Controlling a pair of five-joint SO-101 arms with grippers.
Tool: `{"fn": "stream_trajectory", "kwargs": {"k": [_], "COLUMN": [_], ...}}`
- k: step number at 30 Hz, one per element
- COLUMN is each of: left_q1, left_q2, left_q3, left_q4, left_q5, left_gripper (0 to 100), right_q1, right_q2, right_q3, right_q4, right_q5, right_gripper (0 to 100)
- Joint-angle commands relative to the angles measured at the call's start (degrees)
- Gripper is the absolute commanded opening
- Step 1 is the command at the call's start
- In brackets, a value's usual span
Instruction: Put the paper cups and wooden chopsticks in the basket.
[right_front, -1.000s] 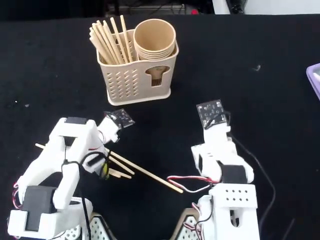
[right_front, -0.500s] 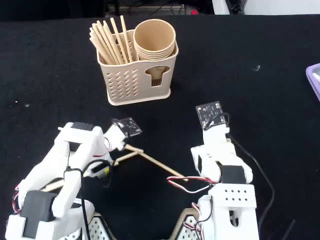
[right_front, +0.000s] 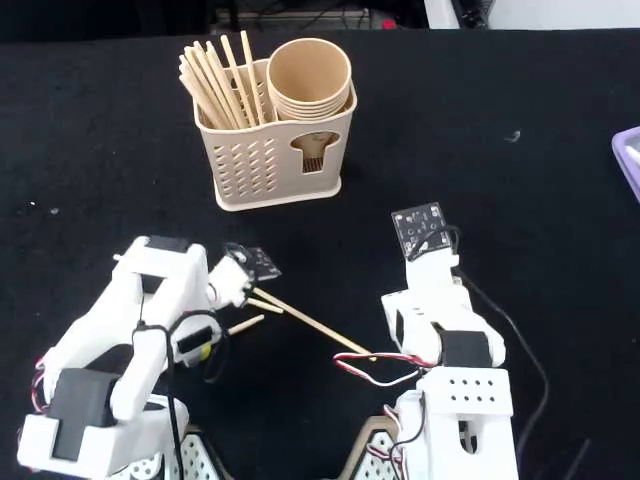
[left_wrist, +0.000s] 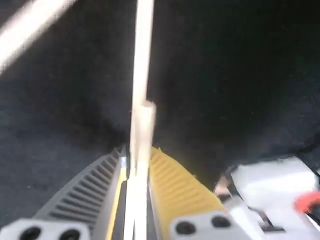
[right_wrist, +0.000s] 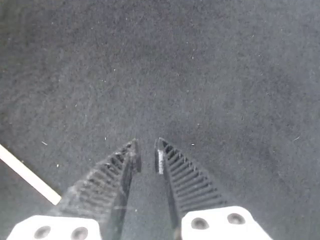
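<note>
A beige slotted basket (right_front: 281, 150) stands at the back of the black table, with several wooden chopsticks (right_front: 218, 82) in one half and a stack of paper cups (right_front: 310, 78) in the other. My left gripper (left_wrist: 137, 156) is shut on a pair of chopsticks (left_wrist: 141, 85) that run straight out from between its fingers. From above, the left gripper (right_front: 238, 288) sits in front of the basket, and a long chopstick (right_front: 315, 325) slants from it toward the right arm (right_front: 432, 305). A shorter stick (right_front: 245, 323) pokes out just below it. My right gripper (right_wrist: 146, 152) is shut on nothing, low over bare cloth.
A chopstick end (right_wrist: 26, 175) lies beside the right gripper. A purple object (right_front: 628, 155) shows at the table's right edge. Black cloth (right_front: 500, 120) spreads open to the right of the basket.
The left arm has moved slightly away from the basket with chopsticks in its gripper, and the sticks have swung and shifted with it. The right arm has stayed still.
</note>
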Motion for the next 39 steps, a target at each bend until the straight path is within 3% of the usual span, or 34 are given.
{"fn": "stream_trajectory", "kwargs": {"k": [1,5,8,13,18,22,26,31,34,39], "left_q1": [0.22,0.31,0.31,1.45,11.12,16.48,16.4,15.96,13.93,9.54], "left_q2": [-2.02,-7.82,-11.52,-13.45,-13.98,-13.54,-14.07,-14.15,-14.15,-14.15], "left_q3": [-6.02,-9.71,-9.45,-2.42,3.91,5.76,5.76,5.05,3.91,4.26], "left_q4": [5.98,11.16,10.46,-2.37,-16.53,-21.01,-18.81,-14.33,-12.4,-8.0], "left_q5": [-0.53,-0.44,0.0,6.51,19.87,26.02,25.93,25.93,23.82,12.48], "left_gripper": [3,3,3,3,3,3,3,21,19,13], "right_q1": [-0.53,-0.53,-0.53,-0.53,-0.53,-0.53,-0.53,-0.53,-0.53,-0.53], "right_q2": [-1.71,-1.71,-1.71,-1.71,-1.71,-1.71,-1.71,-1.71,-1.71,-1.71], "right_q3": [-0.22,-0.22,-0.22,-0.22,-0.22,-0.13,0.04,0.13,0.22,0.48], "right_q4": [-1.14,-1.14,-1.14,-1.14,-1.23,-1.23,-1.23,-1.23,-1.23,-1.23], "right_q5": [-0.09,-0.09,-0.09,-0.09,-0.09,-0.09,-0.09,-0.09,-0.09,-0.09], "right_gripper": [5.9,5.9,5.9,5.9,5.9,5.8,5.8,5.9,5.9,5.9]}}
